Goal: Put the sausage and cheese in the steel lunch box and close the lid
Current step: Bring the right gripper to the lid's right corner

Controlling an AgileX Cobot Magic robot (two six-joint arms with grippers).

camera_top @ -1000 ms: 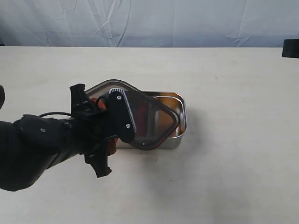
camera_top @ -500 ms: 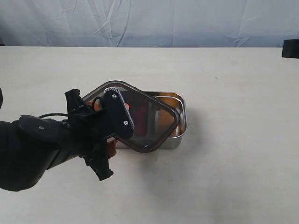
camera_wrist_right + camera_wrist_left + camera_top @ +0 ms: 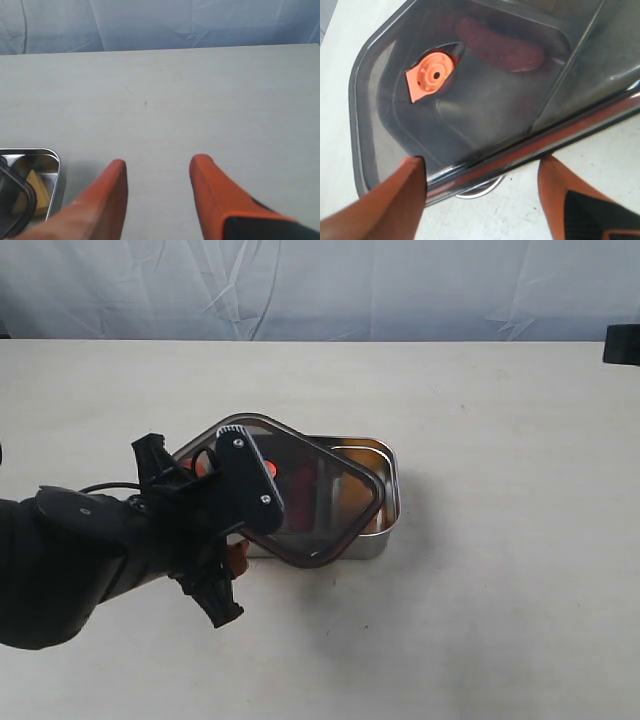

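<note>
Lid (image 3: 325, 502) rests askew over the box (image 3: 392, 490), sausage (image 3: 500, 45) inside, so left hand (image 3: 481, 162), fingers (image 3: 395, 200) spread, straddles its rim, likely to square it.

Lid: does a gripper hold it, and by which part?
Nothing seems held. The left gripper stands open at the edge of the lid, which lies askew on the steel lunch box. The right gripper is empty.
</note>
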